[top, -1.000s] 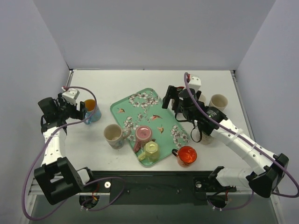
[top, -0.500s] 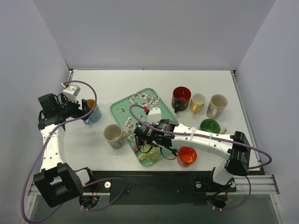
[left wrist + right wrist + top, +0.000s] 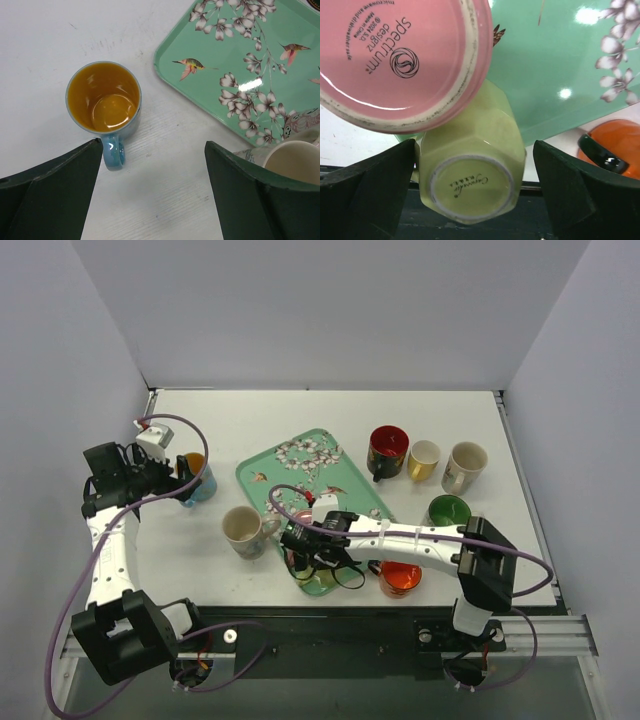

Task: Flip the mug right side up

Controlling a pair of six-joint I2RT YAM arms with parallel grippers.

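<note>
Right arm swung to tray; jaws wide astride green mug, one of two inverted; left jaws wide.

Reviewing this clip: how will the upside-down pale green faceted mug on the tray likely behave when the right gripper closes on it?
The pale green faceted mug looks glazed ceramic, so probably rigid but slippery. Its flat facets may give the open right gripper firmer purchase. The upturned pink mug crowds it and could get nudged.

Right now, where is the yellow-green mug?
In the right wrist view, the yellow-green mug sits base-up between the fingers of the right gripper, beside the pink mug, on the tray.
</note>
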